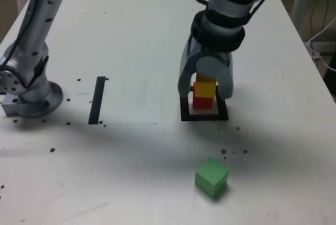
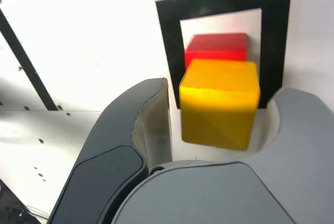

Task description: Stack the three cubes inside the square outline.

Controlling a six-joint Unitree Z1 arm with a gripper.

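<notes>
White tabletop w/ lots of bare room at the exterior view's left and front. A straight black strip lies well apart from the stack, near the arm's grey base. The flat black-bordered square outline sits mid-table, far from any edge. Inside it, a small matte red cube on the white centre, w/ a matte yellow cube on top, slightly offset. The grey gripper hangs over the stack, jaws spread either side of the yellow cube; in the wrist view there's a gap on both sides, no pinch. The matte green cube sits alone nearer the front, outside the outline, nothing beside it.
</notes>
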